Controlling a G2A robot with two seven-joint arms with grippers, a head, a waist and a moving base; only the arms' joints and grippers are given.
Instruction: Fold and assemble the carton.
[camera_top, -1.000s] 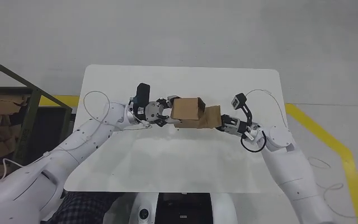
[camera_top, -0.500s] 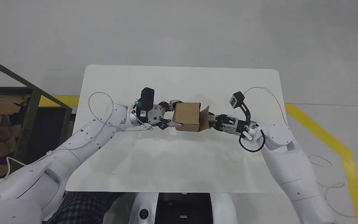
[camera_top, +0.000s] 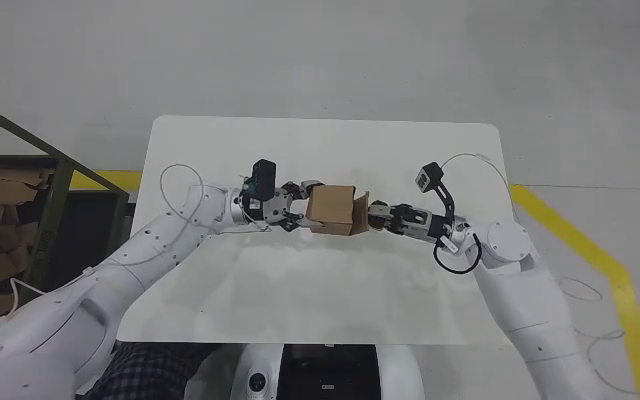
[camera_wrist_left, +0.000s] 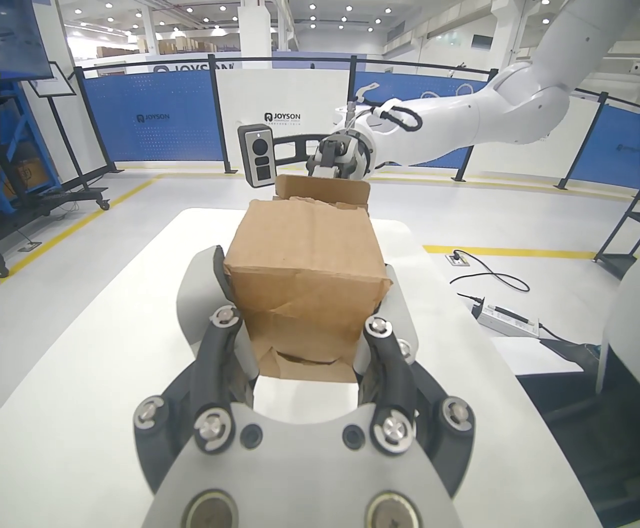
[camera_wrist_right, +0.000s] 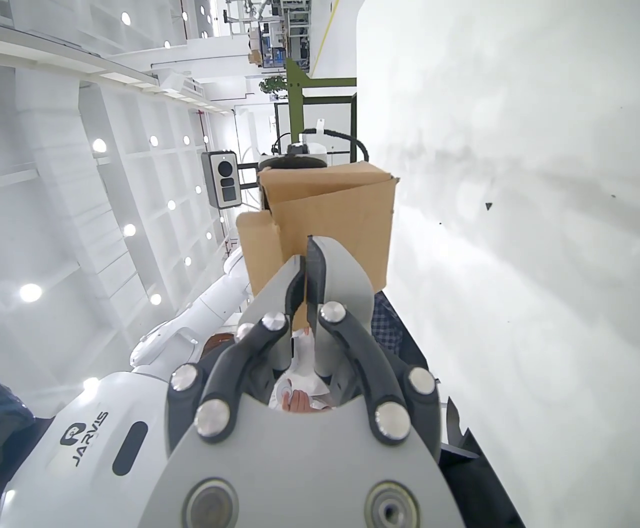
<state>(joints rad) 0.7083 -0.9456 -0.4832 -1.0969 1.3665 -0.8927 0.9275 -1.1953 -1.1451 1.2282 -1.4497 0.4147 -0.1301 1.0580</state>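
Left end effector (camera_wrist_left: 306, 295) clamps carton (camera_top: 332, 208) to brace it while right end effector (camera_wrist_right: 306, 272) pushes flap (camera_top: 361, 207), probably for folding inward

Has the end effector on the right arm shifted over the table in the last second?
No. The right end effector has hardly shifted over the white table, staying close to the carton's flap.
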